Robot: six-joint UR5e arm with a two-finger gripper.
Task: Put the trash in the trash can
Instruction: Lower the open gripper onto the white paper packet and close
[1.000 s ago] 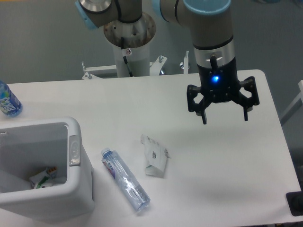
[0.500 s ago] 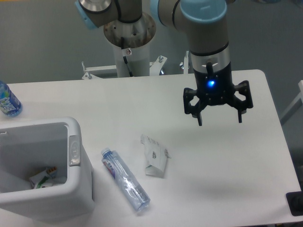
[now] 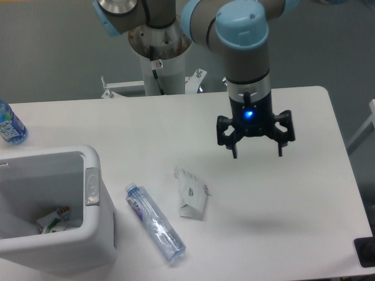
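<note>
We see a white tabletop point(image 3: 281, 234) before a grey wall, with the arm's pale pedestal point(image 3: 159, 58) at the far edge. The tool point(image 3: 256, 151) hangs above the right half of the tabletop, its two fingers spread wide and pointing down, holding nothing; a blue light glows on its body.

The clear bottle point(image 3: 154, 222) lies flat on the tabletop, near the front. Its long axis runs diagonally: the capped neck points toward the far left, the base toward the near right. Its blue-purple label sits near the neck end.

Just beside it to the right, apart from it, lies the crumpled paper wrapper point(image 3: 191, 194), flat, with small dark print, its longer side running from far left to near right too. Both are well to the left of the tool and lower in the frame.

The white bin point(image 3: 94, 234) stands at the near left corner, a grey oval latch on its right wall, some colourful scraps inside. A bluer bottle point(image 3: 10, 124) stands at the far left edge.
</note>
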